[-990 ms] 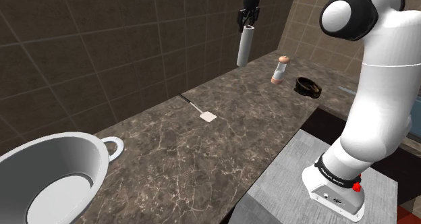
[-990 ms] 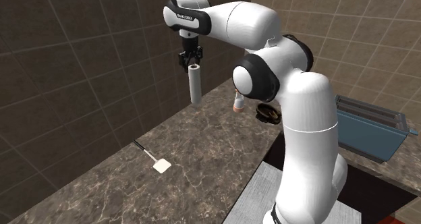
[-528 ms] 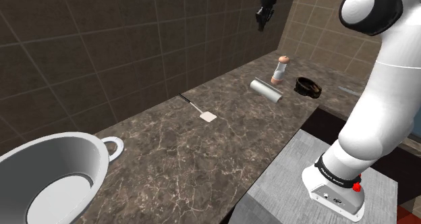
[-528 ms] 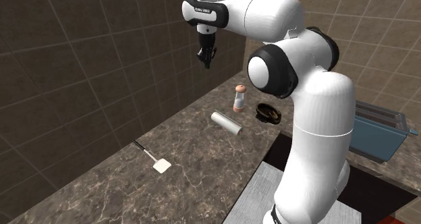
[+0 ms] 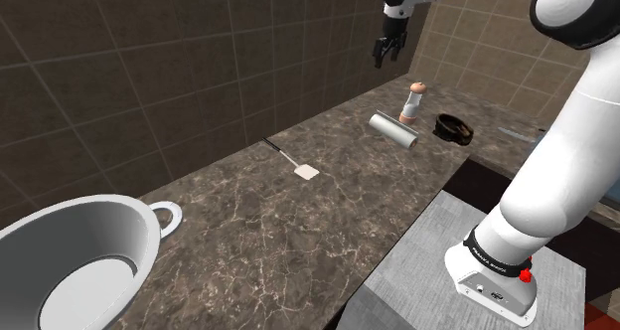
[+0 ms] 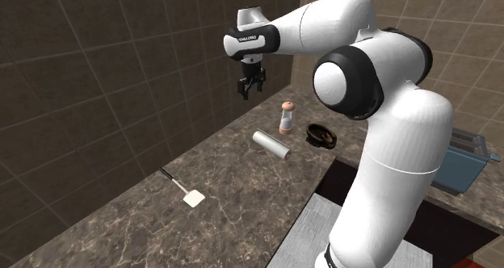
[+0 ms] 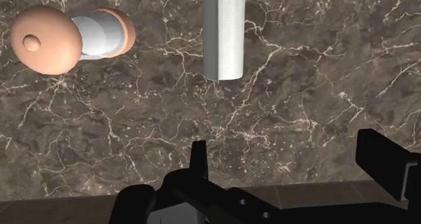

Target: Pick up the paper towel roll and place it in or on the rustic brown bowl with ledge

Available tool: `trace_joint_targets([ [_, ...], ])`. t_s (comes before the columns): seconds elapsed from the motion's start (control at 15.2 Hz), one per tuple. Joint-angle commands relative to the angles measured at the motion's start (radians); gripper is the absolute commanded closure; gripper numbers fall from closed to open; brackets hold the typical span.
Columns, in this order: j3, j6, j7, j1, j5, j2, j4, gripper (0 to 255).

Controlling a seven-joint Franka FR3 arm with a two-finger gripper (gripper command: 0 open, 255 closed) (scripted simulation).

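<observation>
Black two-finger gripper hangs high over the dark veined stone counter, fingers apart, nothing between them. Below it, the grey-white paper towel roll lies on its side, just beside an upright tan-capped shaker. Small dark brown bowl sits near, past the shaker. Roll is probably light, soft and prone to rolling; pinch across its middle, square to its axis.

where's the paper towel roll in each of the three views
Shoulder view: the paper towel roll lies on the counter right of centre, just below-left of the shaker.
Second exterior view: roll mid-picture, below-left of the shaker.
Wrist view: roll ahead of the open gripper, beside the shaker.
Shared landmark: the peach-capped shaker.
</observation>
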Motion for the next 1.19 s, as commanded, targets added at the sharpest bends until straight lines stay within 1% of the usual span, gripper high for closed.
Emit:
trace_joint_targets([
  [0.0, 0.0, 0.089, 0.031, 0.009, -0.034, -0.037, -0.116, 0],
  [0.33, -0.006, 0.283, 0.108, 0.016, -0.117, -0.072, -0.329, 0],
  [0.66, -0.019, 0.47, 0.203, 0.014, -0.216, -0.064, -0.495, 0],
  [0.99, -0.046, 0.646, 0.326, 0.012, -0.343, -0.013, -0.615, 0],
  [1.12, -0.049, 0.671, 0.327, 0.008, -0.344, 0.012, -0.615, 0],
])
